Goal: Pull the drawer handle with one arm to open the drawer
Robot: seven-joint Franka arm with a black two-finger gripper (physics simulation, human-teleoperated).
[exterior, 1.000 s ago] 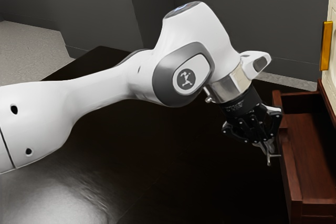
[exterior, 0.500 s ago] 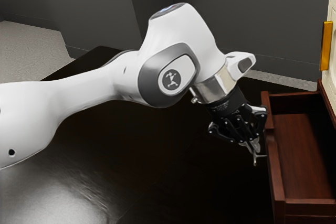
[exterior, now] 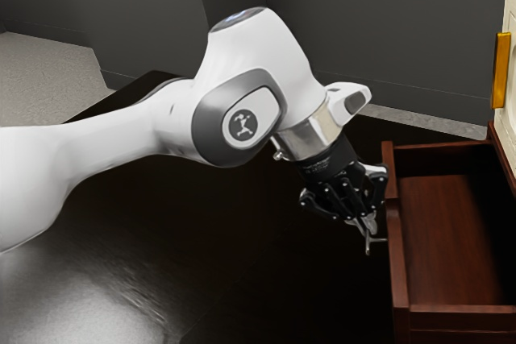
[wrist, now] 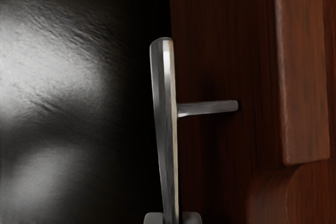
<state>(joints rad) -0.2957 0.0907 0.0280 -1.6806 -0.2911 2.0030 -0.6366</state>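
When pulling on a thin bar, best to pinch it from both flanks: hence holding the gripper (exterior: 368, 225) closed on the handle (exterior: 368, 245), with a pad (wrist: 153, 218) to each side. Gripping away from the visible post (wrist: 210, 108), probably to spare the fingertips a knock. Slanting the wrist (exterior: 310, 130) down from outside the drawer front (wrist: 223, 156), likely to clear the rim. Farther out, seeing the drawer (exterior: 399, 271) well open, floor exposed; probably time to ease off and avoid overdrawing.

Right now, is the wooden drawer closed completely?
No, the wooden drawer stands open, with its inside floor plainly visible in the exterior view.
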